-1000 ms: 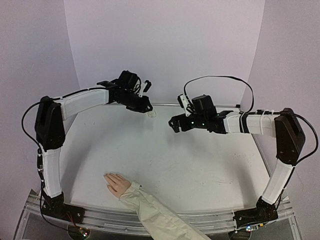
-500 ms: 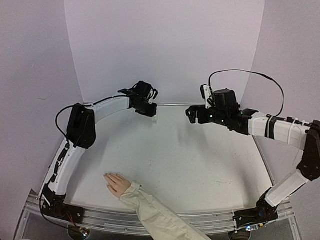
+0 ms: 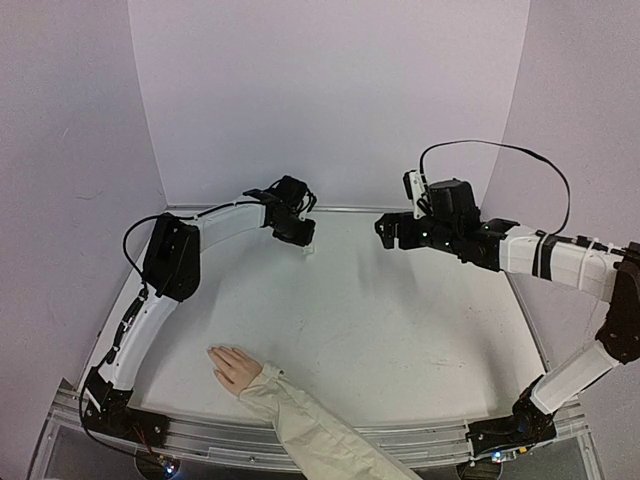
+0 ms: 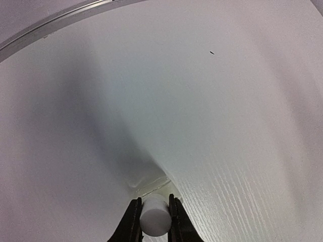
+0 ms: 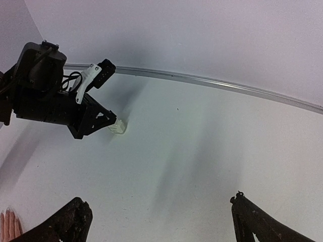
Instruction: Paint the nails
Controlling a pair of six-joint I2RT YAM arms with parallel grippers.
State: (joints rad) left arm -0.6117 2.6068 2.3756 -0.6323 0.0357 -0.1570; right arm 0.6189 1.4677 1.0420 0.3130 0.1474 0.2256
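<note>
In the last second both arms have stayed stretched away from their bases toward the far side of the table [image 3: 400, 330]. The left pincer [image 3: 300, 238] is now low at the back edge, and it grips a small white bottle [image 4: 154, 217] tightly between its two fingers. The bottle is at the table surface or just above it; I cannot tell which. The right pincer [image 3: 384, 230] has swung outward and stands well apart from the left one, facing it, with its jaws fully wide and nothing between them.

For the task this means, I think, only preparation. The bottle is held and the second pincer is ready, perhaps to take the cap, but no painting has begun.

The mannequin hand [image 3: 235, 366] lies flat, far behind both pincers on the base side and nearer to the left arm. It is pale pink, with the fingers together and pointing away from its cream sleeve [image 3: 305, 425]. The nails [image 3: 214, 353] are too small to judge — I see no colour on them.
</note>
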